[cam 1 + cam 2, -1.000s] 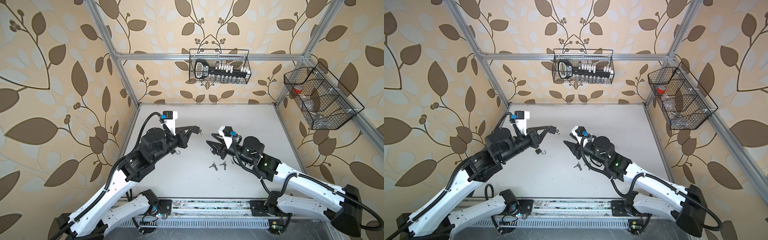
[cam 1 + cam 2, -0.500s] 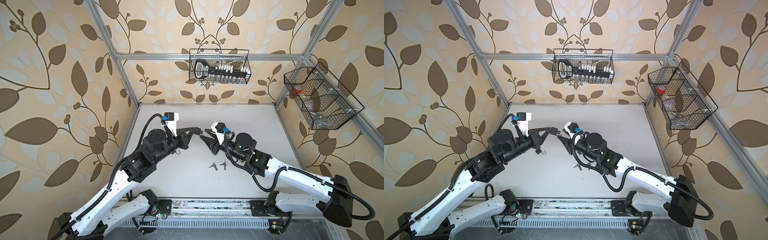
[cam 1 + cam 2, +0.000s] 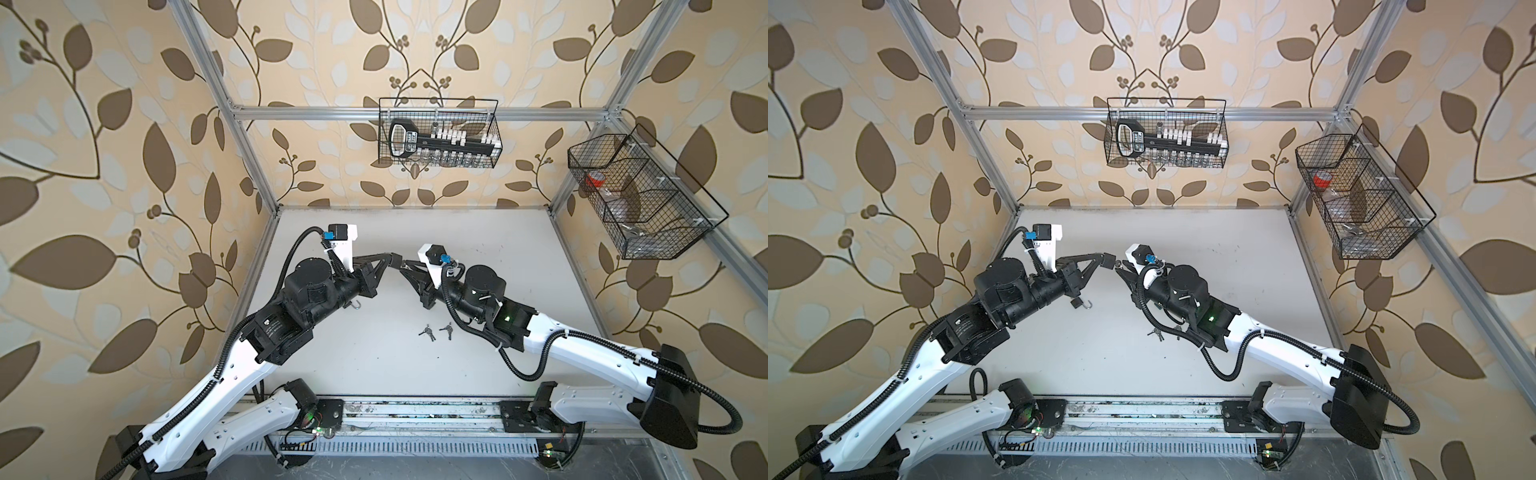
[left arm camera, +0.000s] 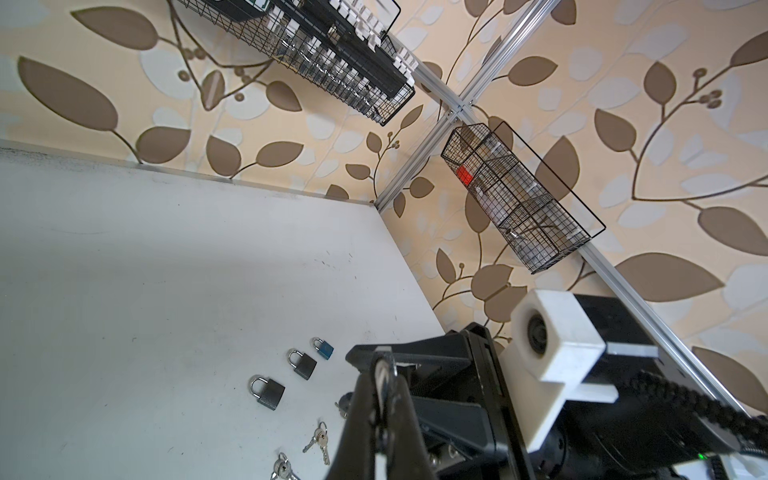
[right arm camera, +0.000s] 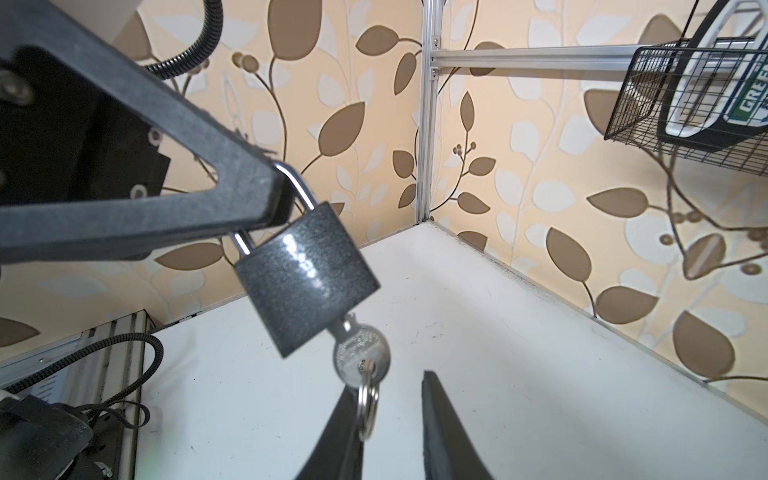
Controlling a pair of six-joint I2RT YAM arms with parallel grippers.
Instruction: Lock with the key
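Note:
My left gripper [image 5: 274, 195] is shut on the silver shackle of a dark grey padlock [image 5: 307, 282], which hangs tilted in the air above the table. A silver key [image 5: 361, 353] sticks out of the padlock's underside, with a key ring [image 5: 368, 409] dangling from it. My right gripper [image 5: 388, 386] is open, its tips just below the key head; the ring hangs against one finger [image 5: 340, 436]. In both top views the two grippers meet tip to tip, the left gripper [image 3: 394, 256] facing the right gripper [image 3: 406, 264]. The left wrist view shows its fingers [image 4: 365, 399] pressed together.
Three more padlocks [image 4: 268, 390] [image 4: 302, 363] [image 4: 323, 348] and loose keys [image 4: 319, 440] lie on the white table [image 3: 478, 232]. Two key bunches [image 3: 427, 332] [image 3: 446, 330] sit beside the right arm. An open-shackle padlock [image 3: 1081, 304] lies under the left arm. Wire baskets [image 3: 438, 133] [image 3: 640, 195] hang on the walls.
My right arm has reached up and leftward to the left gripper's tips, and its jaws have narrowed around the key. The left gripper has kept hold of the padlock, barely shifting.

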